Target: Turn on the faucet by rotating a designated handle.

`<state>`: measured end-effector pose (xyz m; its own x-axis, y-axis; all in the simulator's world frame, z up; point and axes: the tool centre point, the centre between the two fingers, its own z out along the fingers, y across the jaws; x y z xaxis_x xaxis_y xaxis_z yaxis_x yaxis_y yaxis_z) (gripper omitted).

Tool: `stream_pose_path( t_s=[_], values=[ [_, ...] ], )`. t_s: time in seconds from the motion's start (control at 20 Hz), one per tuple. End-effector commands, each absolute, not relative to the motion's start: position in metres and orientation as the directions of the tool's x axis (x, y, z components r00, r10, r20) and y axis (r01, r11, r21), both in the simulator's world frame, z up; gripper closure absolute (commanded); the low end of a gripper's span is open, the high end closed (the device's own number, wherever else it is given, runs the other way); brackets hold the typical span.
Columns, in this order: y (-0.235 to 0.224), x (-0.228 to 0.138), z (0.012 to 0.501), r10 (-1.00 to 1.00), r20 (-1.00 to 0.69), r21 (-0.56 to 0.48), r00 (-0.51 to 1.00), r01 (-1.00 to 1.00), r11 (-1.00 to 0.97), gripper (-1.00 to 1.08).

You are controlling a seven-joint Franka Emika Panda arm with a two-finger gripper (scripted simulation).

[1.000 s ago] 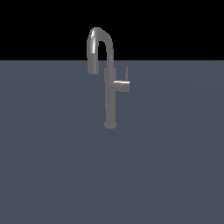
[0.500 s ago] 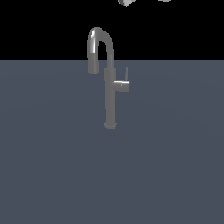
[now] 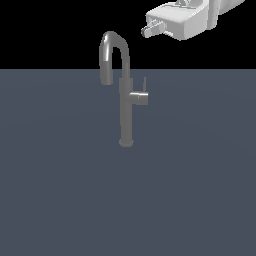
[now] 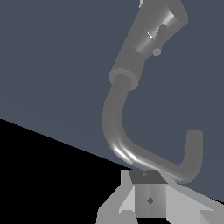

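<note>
A: Where is the tool (image 3: 148, 30)?
B: High in the exterior view's upper right, above the faucet (image 3: 126, 100) and touching nothing. Its two short fingers show side by side, but I cannot tell how wide the gap is, and nothing sits between them.

A: And the handle (image 3: 139, 97)?
B: On the column's side toward the exterior view's right, a short stub with a thin rod standing up from it. The faucet stands upright on the dark bench (image 3: 60, 190). In the wrist view the spout (image 4: 131, 148) lies close below the tool, with the handle (image 4: 156, 37) farther along the column.

A: What could go wrong?
B: In my judgement, a straight descent could knock the spout's bend. The rod is thin, so a slightly misaligned closing could slip past it.

A: Any change?
B: Half a second ago only a sliver of the tool showed at the top edge; now much more of it is in view, nearer the faucet. The faucet itself has not moved.
</note>
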<state>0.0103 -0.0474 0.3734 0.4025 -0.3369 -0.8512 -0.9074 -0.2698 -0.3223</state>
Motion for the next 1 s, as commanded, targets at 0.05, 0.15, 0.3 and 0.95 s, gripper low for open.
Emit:
stream_pose_path(
  t_s=[0.05, 0.15, 0.3, 0.95],
  values=[
    [-0.053, 0.025, 0.353, -0.294, -0.899, -0.283, 0.325, -0.943, -0.175, 1.08],
    [-0.056, 0.032, 0.341, -0.265, -0.923, -0.256, 0.28, -0.959, -0.121, 1.08],
    [-0.06, 0.042, 0.321, -0.216, -0.953, -0.209, 0.212, -0.977, -0.041, 1.08],
    [-0.063, 0.063, 0.258, -0.033, -0.999, -0.031, 0.026, -0.983, 0.182, 1.08]
  ],
)
